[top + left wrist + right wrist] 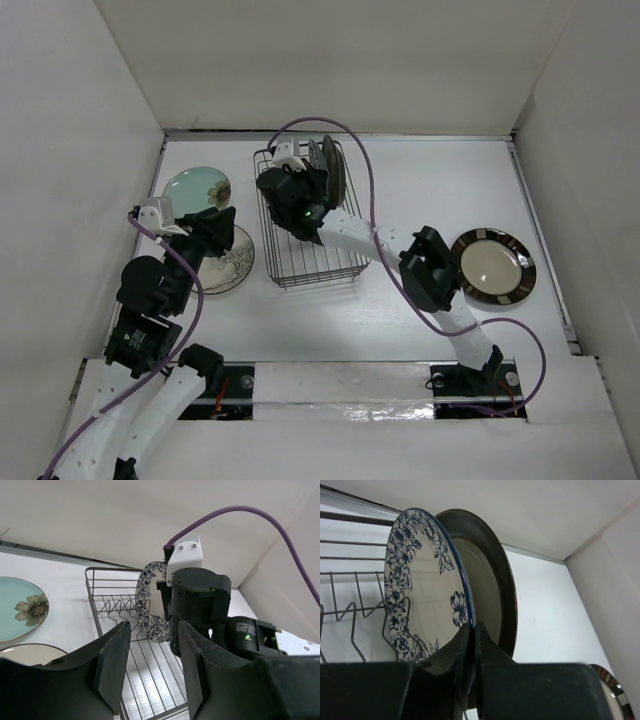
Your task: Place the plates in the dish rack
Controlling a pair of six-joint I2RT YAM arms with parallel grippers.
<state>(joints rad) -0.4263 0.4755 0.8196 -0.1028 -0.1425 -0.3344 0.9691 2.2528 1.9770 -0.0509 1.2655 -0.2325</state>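
Left tool — jaws wide, empty — hangs left of the dish rack, above the tree plate. Right tool clamps the blue-floral plate upright inside the rack, with the grey-brown plate just behind it.

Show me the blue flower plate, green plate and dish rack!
blue flower plate (427,585), right wrist view, its white centre.
green plate (197,187), top view, its middle.
dish rack (300,262), top view, its wire floor.
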